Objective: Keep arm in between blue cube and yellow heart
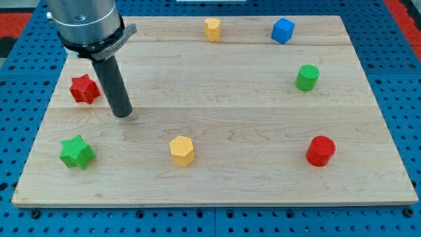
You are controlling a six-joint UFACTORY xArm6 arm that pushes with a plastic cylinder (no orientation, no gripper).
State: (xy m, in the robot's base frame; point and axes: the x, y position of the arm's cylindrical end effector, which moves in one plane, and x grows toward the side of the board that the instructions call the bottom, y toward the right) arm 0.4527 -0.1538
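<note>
Nearest the camera, along the front of the wooden tabletop [217, 191], sit three blocks: a green star [77, 152] at the left, a yellow hexagonal block [182, 150] in the middle, and a red cylinder [320, 151] at the right. Further back on the left, a red star [84, 89] sits just beside the dark rod, and the tip [122, 114] rests on the wood a little to its right, touching no block. No pincer on this arm, so nothing to call apart or together; the rod is the whole tool.

Now the task's things: the blue cube [283, 30] stands at the far right, and a second yellow block [212, 29] waits at the far edge near the middle. That one is presumably the yellow heart, though its outline is too small to tell for certain. A green cylinder [306, 77] stands nearer than the cube, off to the right.

The tip is well apart from both targets, over on the left. The gap between cube and far yellow block looks clear, so the likely job is a sweep right and away across bare wood, with nothing in that path.
</note>
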